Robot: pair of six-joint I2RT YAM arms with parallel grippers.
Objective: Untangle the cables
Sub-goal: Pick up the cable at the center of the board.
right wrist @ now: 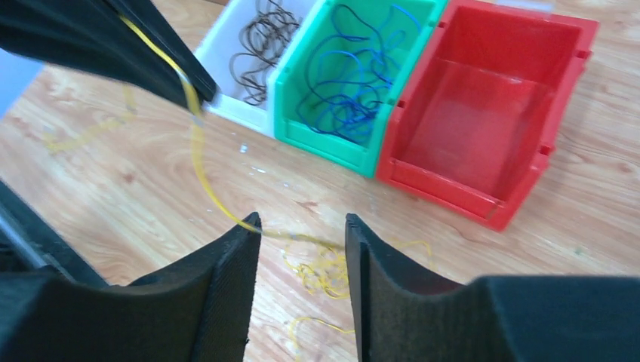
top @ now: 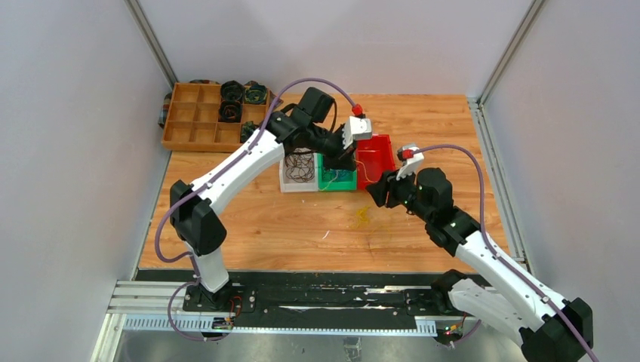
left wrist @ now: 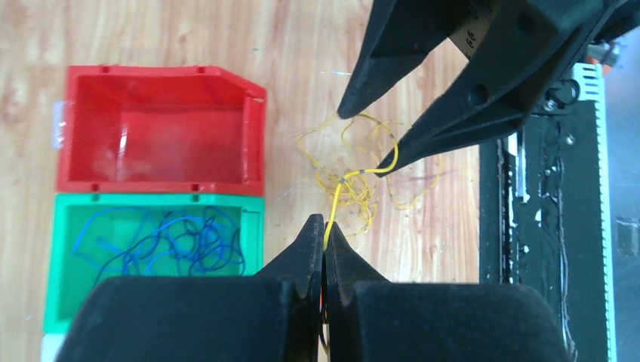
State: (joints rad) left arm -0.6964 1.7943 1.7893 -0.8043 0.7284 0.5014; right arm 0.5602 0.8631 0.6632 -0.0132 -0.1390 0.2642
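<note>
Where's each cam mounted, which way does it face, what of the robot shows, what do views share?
Top external: above and behind the bases, looking down on the table; left arm and right arm show.
Left wrist: on the left arm, looking down at the table; own jaws shut on a yellow cable, right arm's open jaws at top.
Right wrist: on the right arm, facing the red bin and green bin; own open jaws below, left jaws top left.
Shared: both wrist views see the tangle and those two bins.
</note>
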